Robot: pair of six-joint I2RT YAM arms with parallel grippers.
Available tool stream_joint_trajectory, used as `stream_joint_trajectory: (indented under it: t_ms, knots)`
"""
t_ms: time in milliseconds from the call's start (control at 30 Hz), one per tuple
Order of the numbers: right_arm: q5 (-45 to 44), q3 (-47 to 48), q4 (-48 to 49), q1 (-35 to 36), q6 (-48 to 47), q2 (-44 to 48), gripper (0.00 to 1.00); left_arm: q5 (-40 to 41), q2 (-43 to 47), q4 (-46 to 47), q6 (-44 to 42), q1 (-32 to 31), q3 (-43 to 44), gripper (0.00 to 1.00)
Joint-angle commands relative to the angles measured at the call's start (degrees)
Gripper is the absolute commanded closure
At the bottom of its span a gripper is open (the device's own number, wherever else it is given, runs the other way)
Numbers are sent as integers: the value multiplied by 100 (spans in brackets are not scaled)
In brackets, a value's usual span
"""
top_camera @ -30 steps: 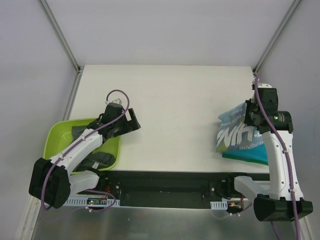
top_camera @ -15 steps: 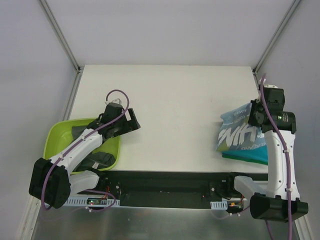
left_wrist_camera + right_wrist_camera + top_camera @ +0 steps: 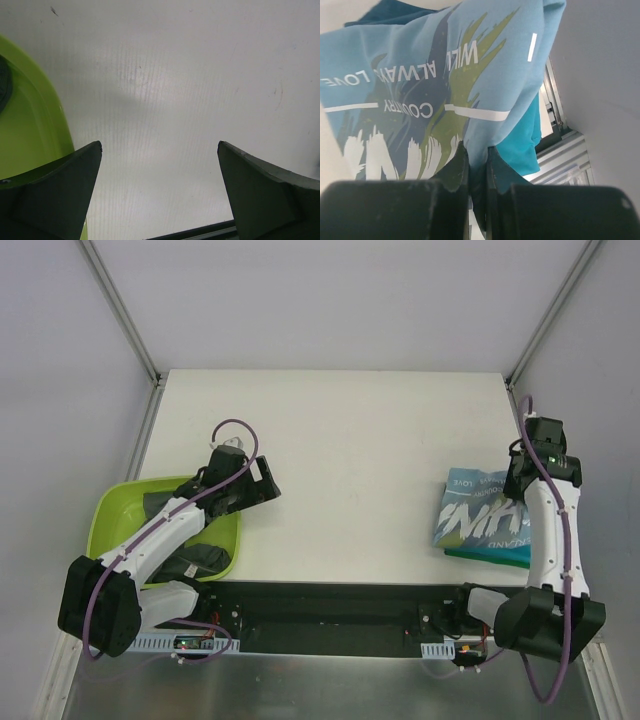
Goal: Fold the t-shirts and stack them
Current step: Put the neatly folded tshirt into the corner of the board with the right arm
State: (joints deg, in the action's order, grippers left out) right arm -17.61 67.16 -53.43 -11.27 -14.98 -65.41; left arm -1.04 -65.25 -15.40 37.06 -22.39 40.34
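Overhead view of a white table point(image 3: 350, 440) with two robot arms mounted at its near edge.

At the left, a lime-green tub point(image 3: 112, 515) holds crumpled dark grey t-shirts point(image 3: 160, 504), not yet folded.

At the far right, a folded light blue t-shirt point(image 3: 475, 518) with white lettering lies on top of a teal t-shirt point(image 3: 490, 553). Both sit close to the table's right edge.

The right hand point(image 3: 476, 155) is nearly closed, pinching a fold of the light blue t-shirt along its right side. In the wrist view the teal cloth lies just beside the fingers. Whether any of it is caught in the pinch cannot be told.

The left hand point(image 3: 160, 143) is spread wide and holds nothing. It hangs over bare table just beside the tub's rim.

The main risk is at the right. The cloth is gathered and lifted at the pinch, so a pull in any direction would likely drag the folded shirt askew on the teal one or shake the fold open. A pull to the right could carry the cloth over the table edge. If teal fabric is also gripped, both layers would shift together and the stack would be spoiled.

A lesser risk is on the left. The open fingers are close enough to the tub that a careless reach for the grey shirts might knock the rim and push the tub.
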Motion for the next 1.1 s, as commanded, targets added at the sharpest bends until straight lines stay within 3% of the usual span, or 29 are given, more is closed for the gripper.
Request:
stream_joint_trajectory:
  t_ms: [0, 167, 233, 300, 500, 667, 867, 967, 1067]
  knots:
    - [-227, -80, 596, -279, -189, -174, 95, -11, 30, 28, 12, 86, -43, 1]
    - [-314, -273, 808, -657, -40, -542, 89, 51, 188, 28, 3, 121, -114, 1]
    - [-331, -369, 904, -727, 4, -640, 69, 69, 259, 19, -5, 130, -149, 1]
    - [-375, -396, 1027, -763, 39, -719, 39, 69, 311, 19, 3, 130, -175, 1]
    - [-631, -177, 1142, -824, 285, -571, 1, 34, 470, 19, -23, 139, -202, 1]
    - [694, -176, 1291, -824, 522, 141, 0, -396, 435, 72, -85, 139, -149, 1]
    - [3128, -554, 1844, -711, 970, 1037, 1, -854, 487, 169, -120, 130, -44, 1]
    - [3659, -844, 2073, -133, 980, 1337, 1, -1047, 496, 186, -129, 130, 53, 1]
    - [3440, -1343, 2589, 1121, 1006, 1635, 0, -1205, 496, 204, -173, 121, 141, 1]
